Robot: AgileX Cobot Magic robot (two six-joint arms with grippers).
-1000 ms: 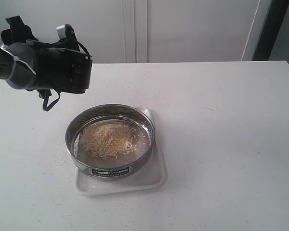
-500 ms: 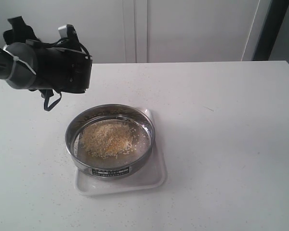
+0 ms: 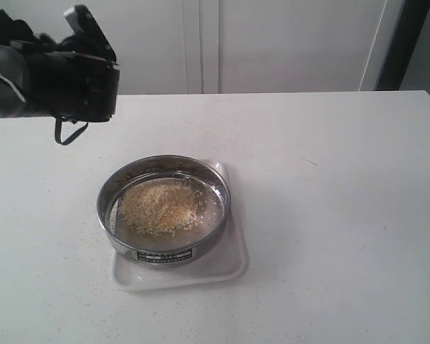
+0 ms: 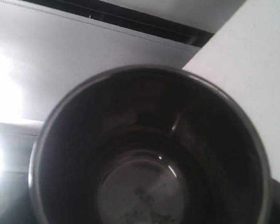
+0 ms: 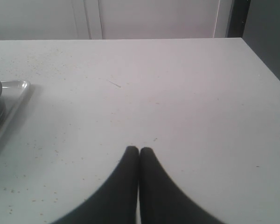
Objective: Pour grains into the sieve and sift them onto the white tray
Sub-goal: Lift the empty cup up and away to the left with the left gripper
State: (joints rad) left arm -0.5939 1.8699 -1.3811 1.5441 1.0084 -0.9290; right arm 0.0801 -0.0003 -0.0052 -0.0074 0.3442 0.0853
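— Tool check first: what has the left tool [image 3: 93,68] got?

— It hangs in the air over the back left of the bench [image 3: 330,201]. A steel cup [image 4: 149,154] fills its own camera, mouth toward the lens, so the tool is holding the cup. The cup hides the fingers. From the outside view the cup is hard to pick out against the black arm.

— Is anything in the cup?

— Only a few dark specks on its bottom. It is dim in there, and the lower rim is cut off.

— Where are the grains [image 3: 161,208]?

— In a heap inside the sieve [image 3: 201,247], yellow and pale bits mixed. The sieve sits on the white tray [image 3: 226,269], left of the middle of the bench. It covers most of the tray, so I can't tell if anything lies under it.

— And the right tool [image 5: 139,150]?

— Its two black tips are pressed tight together, well above the bench. The outside view doesn't show it. Its camera catches just a corner of the tray and a sliver of the sieve.
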